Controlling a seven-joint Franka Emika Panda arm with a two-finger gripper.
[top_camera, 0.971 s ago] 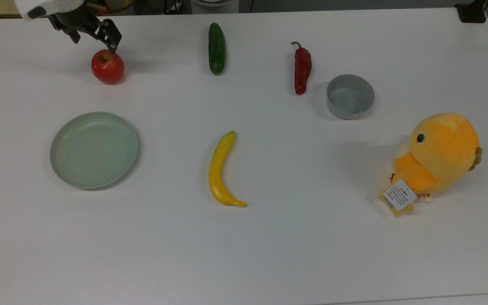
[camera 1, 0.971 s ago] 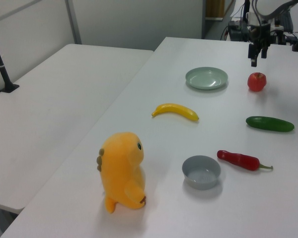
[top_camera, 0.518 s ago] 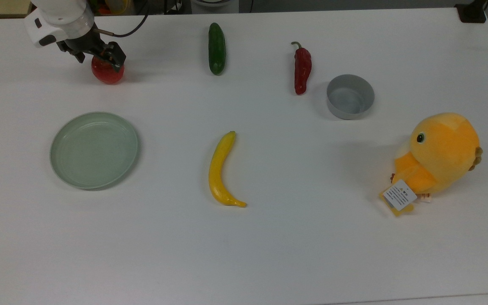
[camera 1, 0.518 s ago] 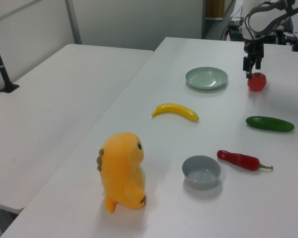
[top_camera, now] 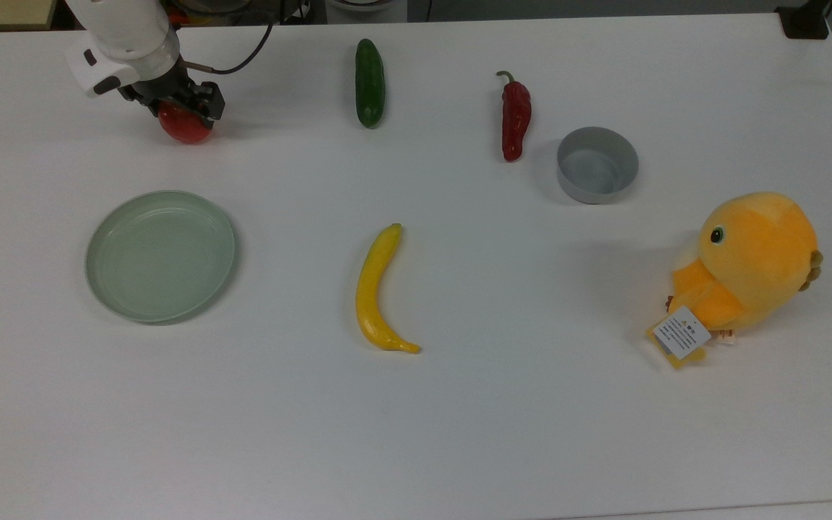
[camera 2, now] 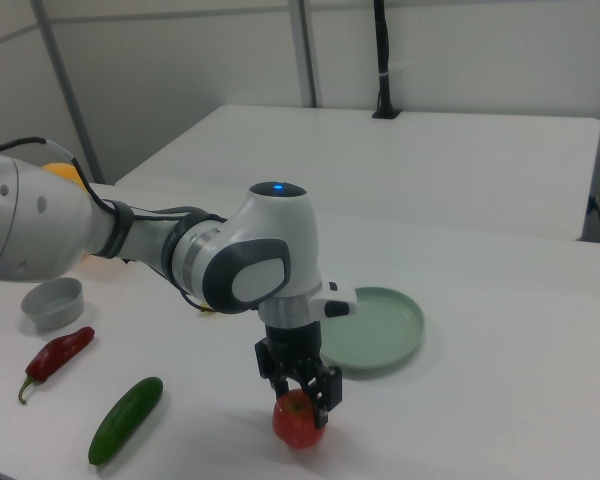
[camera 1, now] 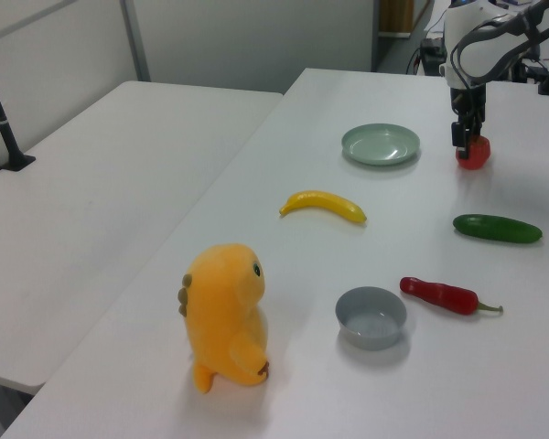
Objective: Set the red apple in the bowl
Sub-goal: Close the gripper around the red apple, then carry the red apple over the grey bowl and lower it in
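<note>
White table (top_camera: pixel 459 433) w/ red apple (top_camera: pixel 183 128), cucumber (top_camera: pixel 370 83), chili pepper (top_camera: pixel 514 119), grey bowl (top_camera: pixel 596 165), green plate (top_camera: pixel 160 255), banana (top_camera: pixel 378 287) & yellow plush bird (top_camera: pixel 748 267) on it.

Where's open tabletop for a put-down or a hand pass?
Bare: the top view's whole bottom band below the yellow banana, and between the pale green plate and banana. Crowded: the red chili pepper beside the grey bowl; the gripper over the red apple.
</note>
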